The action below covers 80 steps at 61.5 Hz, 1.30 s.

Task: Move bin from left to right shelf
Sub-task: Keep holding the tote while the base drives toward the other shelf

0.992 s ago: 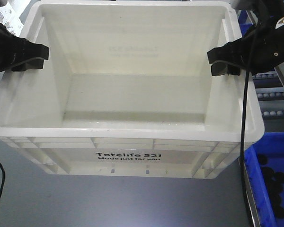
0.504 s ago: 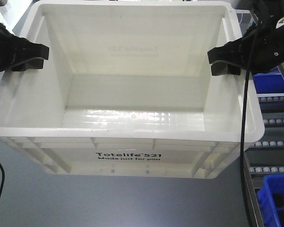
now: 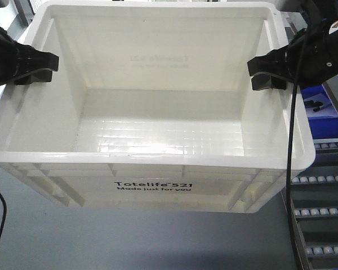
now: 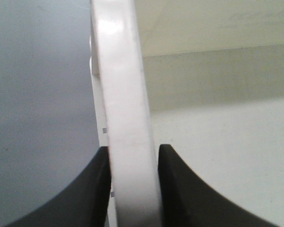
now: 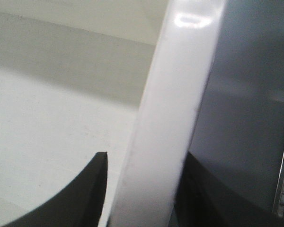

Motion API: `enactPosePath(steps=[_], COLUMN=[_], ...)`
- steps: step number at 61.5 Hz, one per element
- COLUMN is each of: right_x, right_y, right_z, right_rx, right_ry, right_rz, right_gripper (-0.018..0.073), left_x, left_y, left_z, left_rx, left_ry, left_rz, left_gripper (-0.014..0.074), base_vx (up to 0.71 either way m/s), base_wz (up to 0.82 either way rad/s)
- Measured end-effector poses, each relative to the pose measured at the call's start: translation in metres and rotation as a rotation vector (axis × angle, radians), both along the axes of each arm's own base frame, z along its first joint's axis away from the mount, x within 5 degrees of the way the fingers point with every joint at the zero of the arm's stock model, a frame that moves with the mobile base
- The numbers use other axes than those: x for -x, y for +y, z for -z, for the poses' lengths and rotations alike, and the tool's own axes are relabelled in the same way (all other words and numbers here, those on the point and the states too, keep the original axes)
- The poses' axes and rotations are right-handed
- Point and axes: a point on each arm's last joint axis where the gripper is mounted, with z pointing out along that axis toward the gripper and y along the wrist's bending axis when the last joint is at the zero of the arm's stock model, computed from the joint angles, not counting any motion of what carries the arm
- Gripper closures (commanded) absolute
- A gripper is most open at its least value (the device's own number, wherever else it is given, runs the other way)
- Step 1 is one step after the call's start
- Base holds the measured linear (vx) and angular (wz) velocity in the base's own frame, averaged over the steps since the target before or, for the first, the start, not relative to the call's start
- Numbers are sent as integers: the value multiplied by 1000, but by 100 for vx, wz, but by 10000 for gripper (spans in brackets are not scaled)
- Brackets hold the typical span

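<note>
The bin (image 3: 152, 159), white and empty, is filling most of the front view, its near long wall facing the camera and carrying black print reading "Totelife 521" over "Made just for you" (image 3: 152, 187); a faint mirrored copy of the print is showing through the far wall (image 3: 160, 58). It is hanging between the two arms, over a grey surface (image 3: 45, 242), and whether its bottom is touching anything cannot be told. Right of it, a rack of roller rails (image 3: 321, 211) is running below a blue bin (image 3: 327, 115) whose white label is too small to read. The left gripper (image 3: 38, 67) is reaching over the bin's left short rim and the right gripper (image 3: 267, 74) over the right short rim, both about midway along. In the left wrist view the left gripper (image 4: 132, 189) is pinching the thick rim, one black finger (image 4: 92, 189) lying outside the wall and the other inside, both touching it. In the right wrist view the right gripper (image 5: 144, 194) is clamping the opposite rim the same way. A black cable (image 3: 290, 169) is dangling from the right arm across the bin's right corner.
</note>
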Motion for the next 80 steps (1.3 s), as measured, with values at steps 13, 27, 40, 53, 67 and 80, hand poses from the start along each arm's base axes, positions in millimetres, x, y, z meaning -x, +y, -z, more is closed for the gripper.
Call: enactPosePath(steps=[13,27,40,53,67,80], right_x=[0,0,0,0,0,0], right_y=[0,0,0,0,0,0], right_z=[0,0,0,0,0,0], right_rx=[0,-1,-1,2,6,5], right_ry=[-1,-1,-1,-1,-2,-3], right_rz=[0,1,1,1,1,1], right_gripper=[564,564,564,564,564,564], left_x=[0,0,0,0,-1,-1], left_y=[0,0,0,0,0,0], left_z=[0,0,0,0,0,0], left_rx=[0,0,0,1,3,3], left_ry=[0,-1,-1,-3,-7,-7], left_rz=[0,0,0,-1,-2,-2], left_gripper=[601,601,601,601,601,601], base_vx=[48,47,46,44,38,30], base_wz=[0,-1,-2,5,30,57])
